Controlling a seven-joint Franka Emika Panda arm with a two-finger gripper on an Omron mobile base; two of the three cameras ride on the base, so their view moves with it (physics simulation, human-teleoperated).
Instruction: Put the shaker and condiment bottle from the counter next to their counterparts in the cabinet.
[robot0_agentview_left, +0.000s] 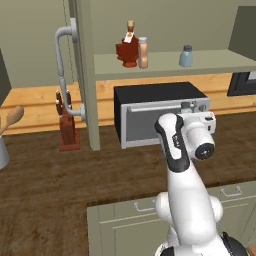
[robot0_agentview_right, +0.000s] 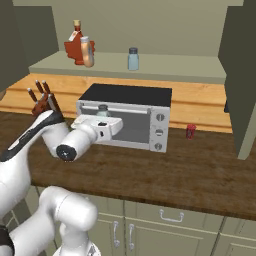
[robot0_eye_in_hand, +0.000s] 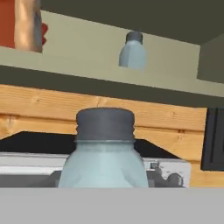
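Bottle (robot0_agentview_left: 143, 52) sits shelved above the claw (robot0_agentview_right: 104, 119); claw grips the shaker (robot0_eye_in_hand: 104, 151), twin shaker (robot0_eye_in_hand: 132, 51) waiting above.

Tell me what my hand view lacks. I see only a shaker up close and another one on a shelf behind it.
Observer: The shaker sits in the end effector, held clear of the counter in front of the toaster oven.
Operator: Report where the condiment bottle is.
Observer: The condiment bottle stands upright on the cabinet shelf, right beside the maple-leaf bottle.
Operator: Name anything standing on the counter off to the side.
Observer: A small red object stands on the counter, to the right of the toaster oven.
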